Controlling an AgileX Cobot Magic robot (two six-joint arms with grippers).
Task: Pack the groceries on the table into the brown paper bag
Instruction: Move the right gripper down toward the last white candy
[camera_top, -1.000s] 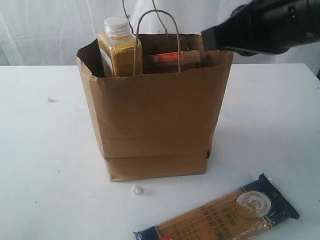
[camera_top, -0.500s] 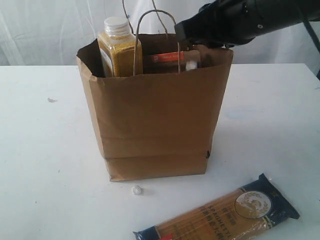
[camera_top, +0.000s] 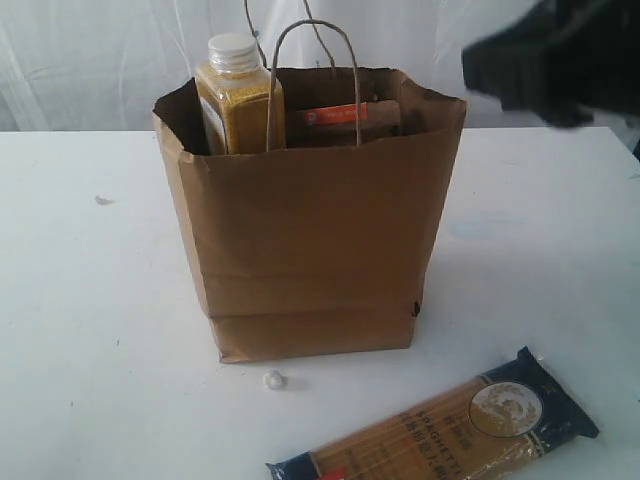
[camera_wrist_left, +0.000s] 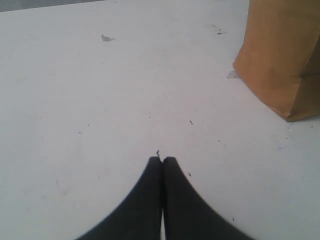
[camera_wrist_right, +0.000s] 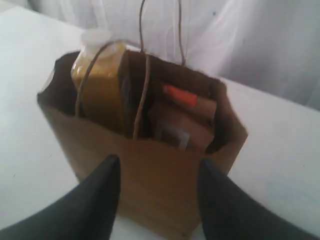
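The brown paper bag stands upright in the middle of the white table. Inside it the yellow-grain bottle rises at the left and the kraft pouch with its orange strip leans at the right; both also show in the right wrist view, bottle, pouch. The dark-blue spaghetti packet lies flat on the table in front of the bag. My right gripper hangs part open and empty, up and to the right of the bag; its arm is blurred. My left gripper is shut, empty, over bare table beside the bag.
A small white scrap lies just in front of the bag. Another scrap sits at the far left of the table. A white curtain hangs behind the table.
My right gripper reached over the bag's mouth, opened its fingers, and has now pulled back up and to the right. A small pale thing seen at the bag's rim half a second ago no longer shows.
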